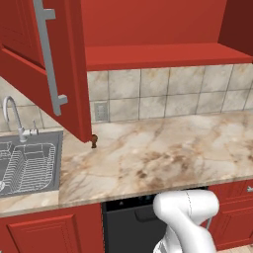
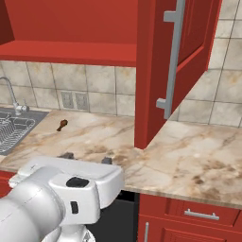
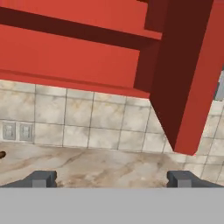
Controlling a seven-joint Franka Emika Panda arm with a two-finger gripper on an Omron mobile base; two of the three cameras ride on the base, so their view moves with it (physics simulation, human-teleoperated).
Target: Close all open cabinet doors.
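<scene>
The gripper (image 3: pixel 112 178) has its two fingers far apart, with nothing between them. In the hand view the fingertips (image 3: pixel 41 178) stand at 7 and 5 o'clock, over the marble counter (image 3: pixel 109 166). In the right base view the gripper (image 2: pixel 86 158) sits low at 7 o'clock, at the front edge of the counter (image 2: pixel 189 165).

Both cabinet doors are swung open. The left door (image 1: pixel 44 64) fills 10 o'clock in the left base view, with its long grey handle (image 1: pixel 49 54). The right door (image 2: pixel 175 66) hangs at 1 o'clock in the right base view, with its handle (image 2: pixel 172 59); in the hand view it (image 3: pixel 183 74) is at 2 o'clock.

Between the doors the red cabinet shelf (image 1: pixel 163 54) is open. A small brown object (image 1: pixel 94 141) lies on the counter near the sink (image 1: pixel 29 163) and the faucet (image 1: pixel 15 118).
</scene>
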